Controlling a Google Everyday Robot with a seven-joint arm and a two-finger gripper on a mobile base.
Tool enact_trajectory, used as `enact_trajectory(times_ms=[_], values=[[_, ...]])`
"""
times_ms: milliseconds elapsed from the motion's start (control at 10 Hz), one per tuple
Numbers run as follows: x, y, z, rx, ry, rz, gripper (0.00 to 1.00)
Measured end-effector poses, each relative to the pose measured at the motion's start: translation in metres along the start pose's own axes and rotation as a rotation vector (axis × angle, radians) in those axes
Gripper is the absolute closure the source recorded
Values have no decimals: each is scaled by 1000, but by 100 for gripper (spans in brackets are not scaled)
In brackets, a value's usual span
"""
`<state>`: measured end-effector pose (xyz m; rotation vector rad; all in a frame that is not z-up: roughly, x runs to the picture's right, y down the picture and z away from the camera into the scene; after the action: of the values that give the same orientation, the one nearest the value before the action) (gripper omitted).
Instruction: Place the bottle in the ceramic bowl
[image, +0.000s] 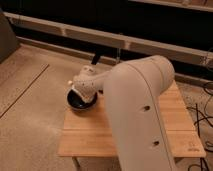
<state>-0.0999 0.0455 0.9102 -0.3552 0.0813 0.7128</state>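
Wooden tabletop (145, 132) on speckled floor (30, 110) | arm bent over ceramic bowl (82, 103) | gripper (76, 90) above bowl, fingers: cannot tell

White arm (135, 105) bent leftward, gripper (76, 90) low at its far end
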Motion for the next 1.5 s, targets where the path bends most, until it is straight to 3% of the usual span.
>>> enact_trajectory(times_ms=[100, 300, 1100, 1300, 1500], values=[[0, -2, 1, -4, 4, 5, 48], [0, -5, 0, -6, 5, 13, 36], [1, -10, 0, -14, 10, 40, 35], [-4, -14, -7, -13, -11, 48, 35], [-15, -27, -27, -2, -59, 67, 35]])
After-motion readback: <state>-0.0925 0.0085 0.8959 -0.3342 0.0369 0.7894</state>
